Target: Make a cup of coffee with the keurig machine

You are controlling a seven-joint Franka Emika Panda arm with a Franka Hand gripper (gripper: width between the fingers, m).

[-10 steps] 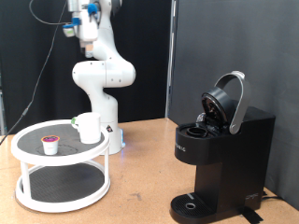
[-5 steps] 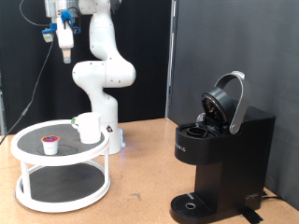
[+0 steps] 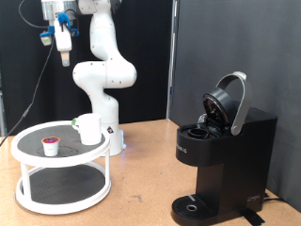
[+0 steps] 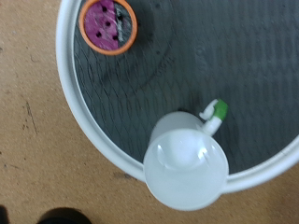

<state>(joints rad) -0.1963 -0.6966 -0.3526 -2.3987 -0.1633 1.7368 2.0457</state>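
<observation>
The white cup (image 3: 89, 129) stands on the top tier of a round white stand (image 3: 23, 138), at the exterior view's left. In the wrist view the cup (image 4: 185, 168) shows from above, near the stand's rim (image 4: 70, 93). The black keurig machine (image 3: 221, 155) stands at the exterior view's right with its domed lid raised. My gripper (image 3: 63, 44) hangs high above the stand, far from the cup, and nothing shows between its fingers. The fingers do not show in the wrist view.
A small pod with a purple top (image 3: 50, 145) sits on the stand's dark mat, and it also shows in the wrist view (image 4: 109, 25). The cup has a small green and white handle. The stand has a lower tier. A black backdrop stands behind.
Over the last second my gripper swung towards the exterior view's left and a little lower, ending above the stand. The cup, the pod and the machine have not moved.
</observation>
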